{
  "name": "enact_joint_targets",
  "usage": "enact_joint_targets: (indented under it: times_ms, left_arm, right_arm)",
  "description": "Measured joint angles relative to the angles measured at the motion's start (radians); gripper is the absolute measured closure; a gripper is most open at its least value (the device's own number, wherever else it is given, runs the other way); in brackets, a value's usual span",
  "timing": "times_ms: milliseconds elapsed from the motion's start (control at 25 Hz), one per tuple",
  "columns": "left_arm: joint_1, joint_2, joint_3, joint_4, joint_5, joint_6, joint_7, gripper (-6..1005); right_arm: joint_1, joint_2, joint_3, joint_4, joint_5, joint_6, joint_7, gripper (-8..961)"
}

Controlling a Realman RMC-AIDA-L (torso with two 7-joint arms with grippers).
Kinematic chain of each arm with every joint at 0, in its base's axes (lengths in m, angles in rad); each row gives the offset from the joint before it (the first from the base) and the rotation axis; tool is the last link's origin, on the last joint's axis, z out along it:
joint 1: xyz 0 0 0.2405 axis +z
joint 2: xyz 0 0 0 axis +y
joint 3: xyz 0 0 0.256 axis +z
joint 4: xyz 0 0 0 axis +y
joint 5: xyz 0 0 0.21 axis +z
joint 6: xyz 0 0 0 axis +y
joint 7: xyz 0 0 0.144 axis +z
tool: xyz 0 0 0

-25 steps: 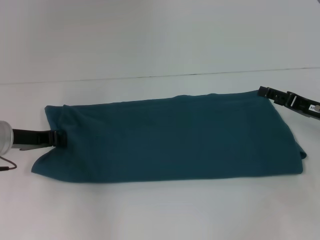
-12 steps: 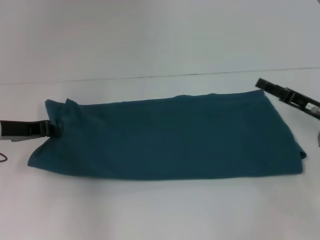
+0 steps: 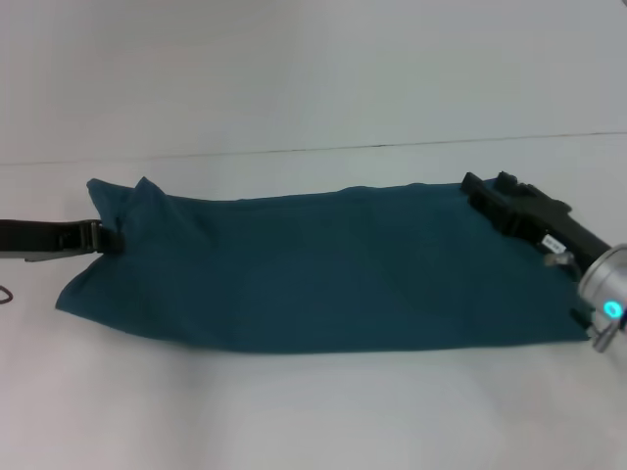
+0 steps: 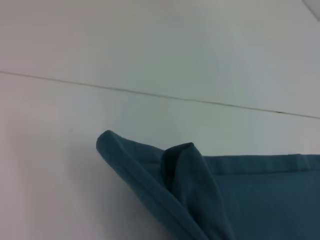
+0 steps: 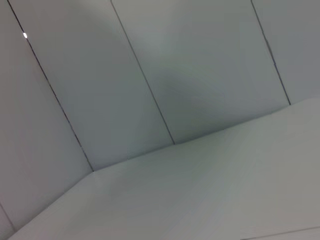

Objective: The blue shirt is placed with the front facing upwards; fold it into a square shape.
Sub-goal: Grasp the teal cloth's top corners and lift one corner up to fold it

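The blue shirt (image 3: 313, 269) lies as a long teal band across the white table, its print hidden. At its left end my left gripper (image 3: 106, 237) is shut on the cloth edge, and the far left corner stands up in a small peak. The left wrist view shows that raised, doubled-over corner of the shirt (image 4: 200, 195). My right gripper (image 3: 480, 191) reaches in from the right and hangs over the shirt's far right corner, hiding it. The right wrist view shows only table and wall.
The white table (image 3: 294, 411) runs wide in front of the shirt and behind it up to the wall seam (image 3: 313, 150). A thin dark cable (image 3: 5, 294) shows at the left edge.
My right arm swung inward from beyond the shirt's right corner to over its right end. The left gripper lifted slightly at the left edge, and the corner there has risen into a peak.
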Motion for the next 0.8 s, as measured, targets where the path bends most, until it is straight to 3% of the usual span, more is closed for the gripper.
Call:
enact_joint_targets:
  times_ms: [400, 800]
  left_arm:
    - [0.007, -0.035, -0.001, -0.141, -0.029, 0.106, -0.018, 942]
    - [0.028, -0.048, -0.003, -0.262, -0.071, 0.191, -0.044, 942]
  right_arm:
    - [0.111, 0.011, 0.018, 0.235, 0.084, 0.035, -0.412, 586]
    - [0.22, 0.014, 0.09, 0.35, 0.075, 0.187, -0.479, 831]
